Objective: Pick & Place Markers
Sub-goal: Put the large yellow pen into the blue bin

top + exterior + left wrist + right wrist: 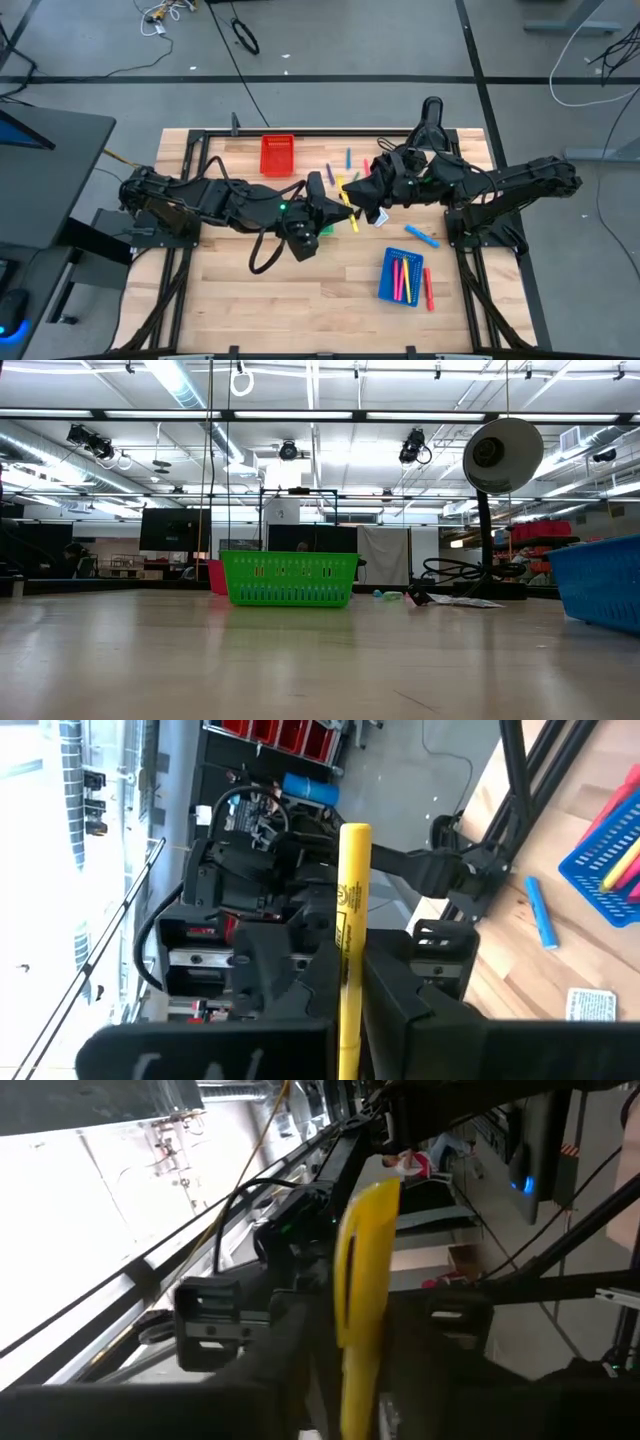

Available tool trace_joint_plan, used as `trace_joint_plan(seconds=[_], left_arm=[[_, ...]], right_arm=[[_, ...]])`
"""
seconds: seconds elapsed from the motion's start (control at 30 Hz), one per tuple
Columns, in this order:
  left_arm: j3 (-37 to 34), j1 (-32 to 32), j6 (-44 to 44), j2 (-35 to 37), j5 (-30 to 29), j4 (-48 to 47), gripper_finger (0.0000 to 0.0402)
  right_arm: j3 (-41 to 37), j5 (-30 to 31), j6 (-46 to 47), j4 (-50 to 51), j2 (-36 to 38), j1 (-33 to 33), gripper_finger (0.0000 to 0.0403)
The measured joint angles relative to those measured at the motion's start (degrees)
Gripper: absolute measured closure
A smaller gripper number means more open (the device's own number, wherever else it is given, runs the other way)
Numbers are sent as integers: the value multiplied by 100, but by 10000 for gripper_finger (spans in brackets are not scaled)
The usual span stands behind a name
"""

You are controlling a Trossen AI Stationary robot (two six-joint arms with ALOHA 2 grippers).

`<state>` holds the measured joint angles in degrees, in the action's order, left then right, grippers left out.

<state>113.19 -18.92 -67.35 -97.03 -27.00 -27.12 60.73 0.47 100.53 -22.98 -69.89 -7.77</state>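
Observation:
Both grippers meet above the table's middle on one yellow marker [346, 198]. My left gripper [348, 1020] comes from the left and my right gripper [362, 1370] from the right; the left is shut on that marker, the right still closing on it. The marker stands between the dark fingers in both wrist views, its free end [355, 835] pointing away. Other markers lie loose on the wood: a blue one [421, 236], a red one [428, 288], and a few near the far edge [348, 160]. Several more lie in the blue tray [402, 275]. My left gripper pinches the yellow marker's lower stretch [346, 990] between its two fingers, with the marker running on past the fingertips. The marker is lifted clear of the table. My right gripper is closing on the same marker [365, 1310] between its two fingers, from the opposite side. Which part of the marker it is closing on cannot be told.
A red tray [277, 153] sits near the far edge. A green tray [290, 578] sits mid-table, mostly hidden under my left arm in the high view. A white-and-blue card [380, 217] lies under the right gripper. Bare wood lies toward the near edge [300, 300].

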Motion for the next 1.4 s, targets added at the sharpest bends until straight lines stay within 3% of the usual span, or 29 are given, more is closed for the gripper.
trace_joint_plan(seconds=[0.13,0.23,0.63,0.8,1.03,1.27,1.4], left_arm=[[1,2,0,4,-33,5,379],[4,0,58,9,-86,5,379],[4,2,84,11,-127,-34,380],[1,-27,86,7,-118,-112,381],[1,-125,-127,4,-112,-116,382],[-1,-189,-246,4,-128,-102,388],[-1,-173,-255,5,75,-101,400]], right_arm=[[0,9,-54,8,-2,0,362],[0,11,-141,6,0,0,391],[-2,-13,-314,-45,-2,2,400],[4,-220,-643,-357,9,0,367],[4,-503,-496,-152,4,-4,285],[4,-491,-494,-108,2,-39,206],[4,-443,-388,-126,-47,-112,183]])
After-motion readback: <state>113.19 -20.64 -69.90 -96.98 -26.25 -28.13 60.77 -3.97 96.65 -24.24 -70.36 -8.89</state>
